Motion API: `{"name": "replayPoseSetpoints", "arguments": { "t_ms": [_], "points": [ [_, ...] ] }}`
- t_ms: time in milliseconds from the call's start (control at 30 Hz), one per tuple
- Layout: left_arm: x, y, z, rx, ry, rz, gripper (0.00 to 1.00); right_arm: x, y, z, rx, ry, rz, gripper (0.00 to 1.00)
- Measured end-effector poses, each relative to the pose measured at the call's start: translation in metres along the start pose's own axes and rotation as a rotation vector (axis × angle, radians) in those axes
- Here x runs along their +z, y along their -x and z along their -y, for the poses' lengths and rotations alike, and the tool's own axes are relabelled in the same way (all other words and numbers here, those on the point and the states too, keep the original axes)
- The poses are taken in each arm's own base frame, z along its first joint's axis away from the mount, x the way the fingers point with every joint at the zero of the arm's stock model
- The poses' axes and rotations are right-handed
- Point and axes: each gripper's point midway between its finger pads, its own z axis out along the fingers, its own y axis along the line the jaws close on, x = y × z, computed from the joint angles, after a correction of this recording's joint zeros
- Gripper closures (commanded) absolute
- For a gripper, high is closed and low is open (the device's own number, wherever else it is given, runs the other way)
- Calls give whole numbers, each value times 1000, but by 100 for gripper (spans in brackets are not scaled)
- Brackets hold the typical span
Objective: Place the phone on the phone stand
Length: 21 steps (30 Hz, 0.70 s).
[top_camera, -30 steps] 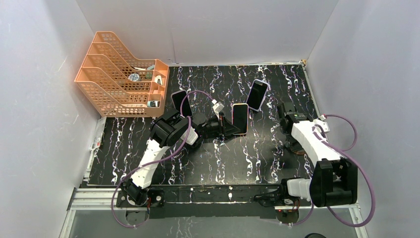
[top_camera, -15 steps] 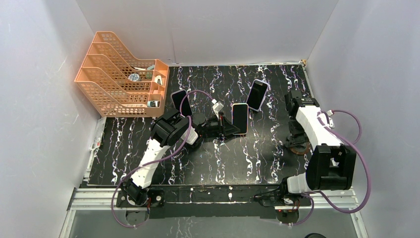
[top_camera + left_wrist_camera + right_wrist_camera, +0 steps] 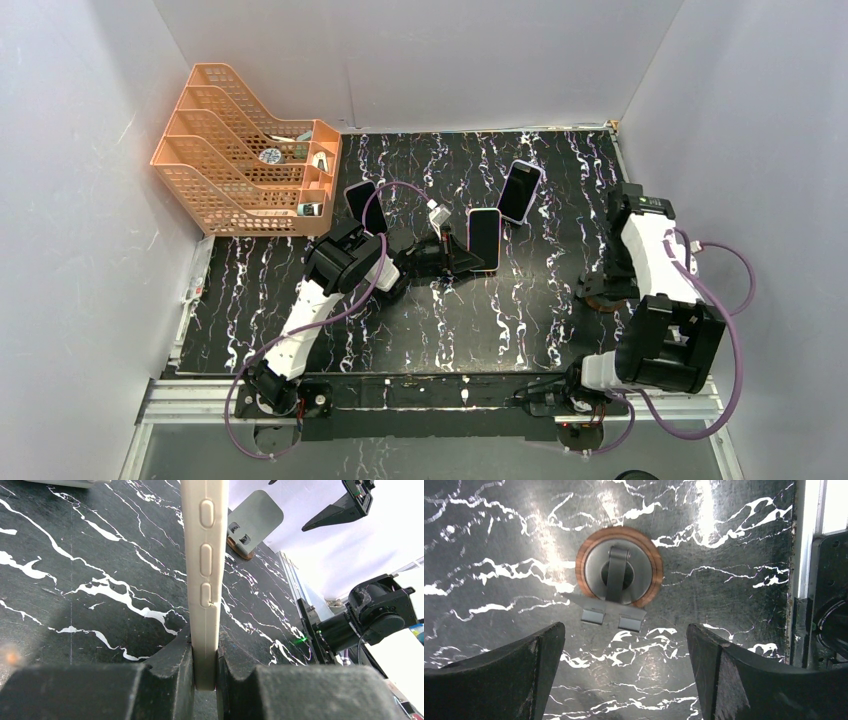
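1. Grip: left gripper (image 3: 205, 674) clamped tight on phone (image 3: 205, 555), fingers (image 3: 167, 677) pressing both flat faces.
2. Cream case edge with 3 side buttons facing the left wrist camera.
3. Phone location: near centre of black marbled table (image 3: 500, 330), held about flat, long axis running away from the fingers. Can't tell whether it touches the surface.
4. Not on phone stand (image 3: 619, 572) yet. Stand well apart from it, near the table's right edge.
5. Stand build: copper-coloured round base, grey plate, 2 small tabs at the lip.
6. Right gripper (image 3: 624, 626) spread wide, holding nothing, hovering straight above the stand with the stand showing between the jaws.
7. Also on table: second phone (image 3: 519, 192) just behind the held one, third phone (image 3: 360, 205) beside the left arm.
8. Orange rack (image 3: 240, 150) at far left corner.
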Motion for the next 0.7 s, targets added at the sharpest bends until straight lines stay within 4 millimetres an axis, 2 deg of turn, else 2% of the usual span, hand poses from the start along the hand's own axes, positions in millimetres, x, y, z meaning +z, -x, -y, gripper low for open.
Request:
{"name": "replayPoseSetpoints", "arguments": {
  "t_ms": [300, 700],
  "points": [
    [-1, 0, 0, -17, -6, -2, 100, 13, 24, 1, 69, -13, 5, 1],
    [-2, 1, 1, -34, -22, -6, 100, 31, 13, -7, 40, -4, -48, 1]
  ]
}}
